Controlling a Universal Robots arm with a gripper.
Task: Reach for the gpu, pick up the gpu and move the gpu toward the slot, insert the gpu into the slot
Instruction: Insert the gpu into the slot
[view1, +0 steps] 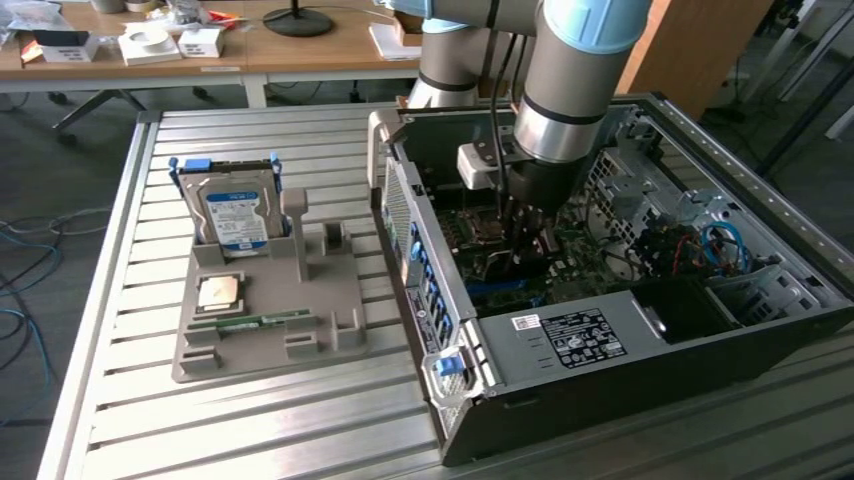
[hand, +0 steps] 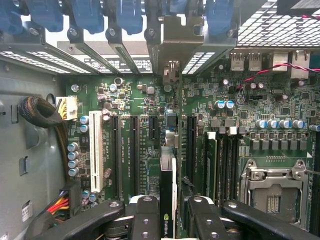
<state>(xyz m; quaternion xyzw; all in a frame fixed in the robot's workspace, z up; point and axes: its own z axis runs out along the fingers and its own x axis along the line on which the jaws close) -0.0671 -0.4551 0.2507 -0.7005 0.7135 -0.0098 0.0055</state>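
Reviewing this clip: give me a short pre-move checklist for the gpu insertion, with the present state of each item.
1. gpu in the gripper: ok, held edge-on between the fingers.
2. Arm inside the open computer case: ok, over the green motherboard.
3. Card lined up with the slot: cannot tell exactly, though it sits roughly in line.
4. Card seated: not ok, it stands above the board.
5. End bracket meets the rear opening: cannot tell.

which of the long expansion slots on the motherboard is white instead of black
The white slot, nearest the bundled cables by the case wall; every other long slot is black, including those flanking the gpu.
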